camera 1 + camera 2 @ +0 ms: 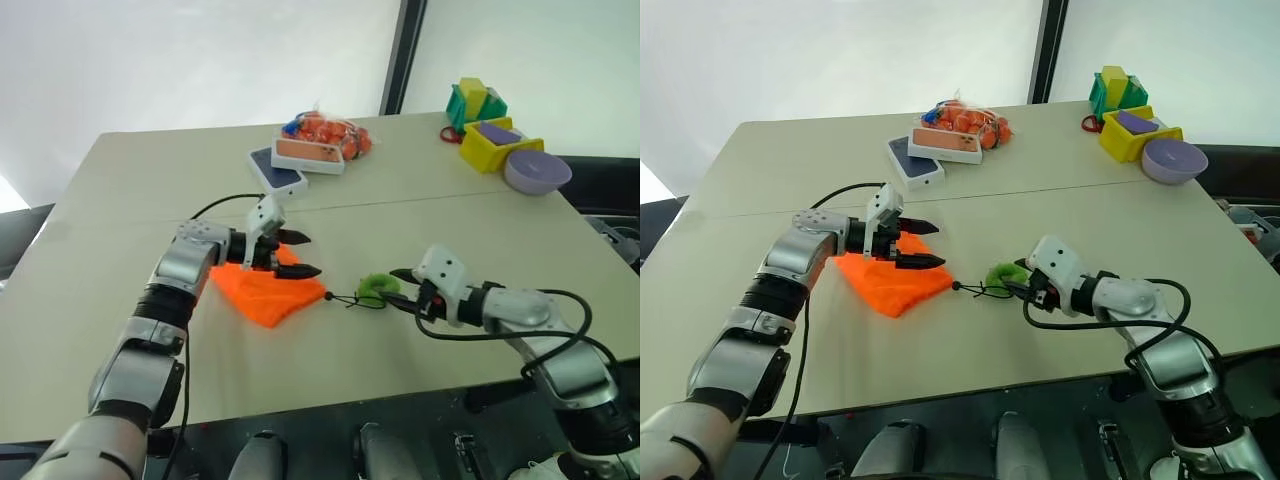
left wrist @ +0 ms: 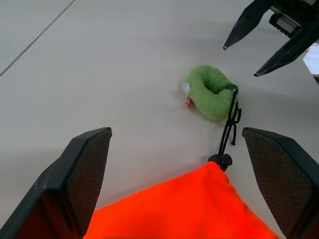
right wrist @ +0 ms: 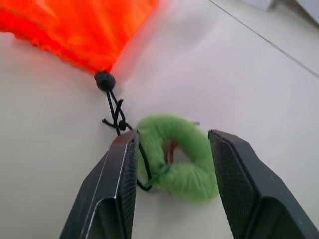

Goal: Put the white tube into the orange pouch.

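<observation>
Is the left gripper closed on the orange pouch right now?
No, the left gripper is open, its fingers spread wide either side of the orange pouch without clamping it.

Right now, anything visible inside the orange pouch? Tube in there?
Cannot tell. The orange pouch lies flat on the table, its neck cinched at the black cord stopper, so the fabric hides whatever is inside. The lime-green loop lies beside it.
</observation>
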{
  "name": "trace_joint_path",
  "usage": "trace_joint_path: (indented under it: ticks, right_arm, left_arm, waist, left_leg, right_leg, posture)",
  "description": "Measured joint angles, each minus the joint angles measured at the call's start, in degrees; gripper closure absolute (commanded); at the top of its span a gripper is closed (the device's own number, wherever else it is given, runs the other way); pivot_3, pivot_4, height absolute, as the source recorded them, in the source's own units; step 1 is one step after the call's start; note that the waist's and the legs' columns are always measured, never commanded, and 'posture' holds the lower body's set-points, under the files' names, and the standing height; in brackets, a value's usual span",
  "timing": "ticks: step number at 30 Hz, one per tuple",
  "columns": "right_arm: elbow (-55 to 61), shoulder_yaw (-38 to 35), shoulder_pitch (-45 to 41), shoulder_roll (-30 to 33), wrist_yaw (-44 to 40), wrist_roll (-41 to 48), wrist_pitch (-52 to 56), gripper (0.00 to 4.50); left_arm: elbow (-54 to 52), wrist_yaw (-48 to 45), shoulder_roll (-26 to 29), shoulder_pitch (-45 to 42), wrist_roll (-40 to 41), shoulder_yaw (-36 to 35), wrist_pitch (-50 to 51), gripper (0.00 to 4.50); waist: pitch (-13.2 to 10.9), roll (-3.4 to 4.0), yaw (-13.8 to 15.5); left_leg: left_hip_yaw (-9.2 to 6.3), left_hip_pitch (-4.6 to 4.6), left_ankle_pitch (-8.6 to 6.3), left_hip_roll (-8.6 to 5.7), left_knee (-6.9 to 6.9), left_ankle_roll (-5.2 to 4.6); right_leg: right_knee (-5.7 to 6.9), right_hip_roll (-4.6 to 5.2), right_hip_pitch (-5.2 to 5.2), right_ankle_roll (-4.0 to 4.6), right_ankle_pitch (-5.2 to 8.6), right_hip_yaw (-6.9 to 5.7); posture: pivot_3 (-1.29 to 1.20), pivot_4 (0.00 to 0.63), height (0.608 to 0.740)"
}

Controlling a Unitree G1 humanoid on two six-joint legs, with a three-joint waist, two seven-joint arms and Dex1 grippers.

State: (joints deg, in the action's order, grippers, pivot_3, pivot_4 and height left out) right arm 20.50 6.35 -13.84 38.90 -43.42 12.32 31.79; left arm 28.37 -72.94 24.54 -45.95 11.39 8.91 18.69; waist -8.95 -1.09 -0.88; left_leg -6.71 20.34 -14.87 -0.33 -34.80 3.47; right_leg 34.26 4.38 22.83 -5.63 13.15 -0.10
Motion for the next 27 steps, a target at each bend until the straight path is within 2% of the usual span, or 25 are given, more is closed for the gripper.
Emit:
trace_joint_path:
  ticks: [7,14,17,20,27]
  right_arm:
    - [-5.8,6.8,-3.6,-3.1,0.9,-4.3,-0.3,2.24]
    - [-9.5,8.9,-3.9,-4.5,0.1,-5.3,-0.7,2.24]
    - [-9.6,9.0,-3.9,-4.8,0.1,-5.3,-0.7,3.05]
    - [-9.5,9.0,-3.9,-4.5,-0.3,-5.4,-0.8,4.47]
    - [-7.6,7.3,-1.8,-4.0,-0.8,-5.1,-2.6,4.47]
  left_arm:
    - [-2.9,1.5,-0.2,1.5,0.6,-0.3,1.4,0.0]
    - [-4.3,2.2,-0.1,2.5,1.5,-0.5,2.3,0.0]
    - [-4.9,2.4,-0.1,2.5,1.7,-0.5,2.3,0.0]
    - [-4.9,2.6,-0.1,2.5,1.7,-0.5,2.3,0.0]
    - [-4.5,1.7,0.1,2.5,1.7,-0.3,2.2,0.0]
  waist:
    - [0.0,0.01,0.1]
    - [0.0,0.02,0.1]
    - [0.0,0.02,0.0]
    - [0.0,0.02,0.0]
    - [0.0,0.02,0.1]
  left_leg:
    - [0.0,0.03,0.0,0.0,-0.04,0.0]
    - [0.0,0.01,0.0,0.0,-0.04,0.0]
    - [-0.01,0.01,0.0,0.0,-0.04,0.0]
    - [0.0,0.01,0.0,0.0,-0.04,0.0]
    - [0.0,0.01,0.0,0.0,-0.06,0.0]
  right_leg:
    - [0.0,0.0,0.0,0.02,-0.01,0.0]
    - [0.02,0.0,0.0,0.02,-0.01,0.0]
    - [0.03,0.0,0.0,0.02,-0.01,0.0]
    - [0.03,0.0,-0.01,0.02,-0.01,0.0]
    - [0.01,0.0,-0.02,0.01,-0.01,-0.01]
  posture:
    - [0.0,0.15,0.74]
    - [0.0,0.15,0.74]
    - [0.0,0.15,0.74]
    - [0.0,0.15,0.74]
    - [0.0,0.15,0.74]
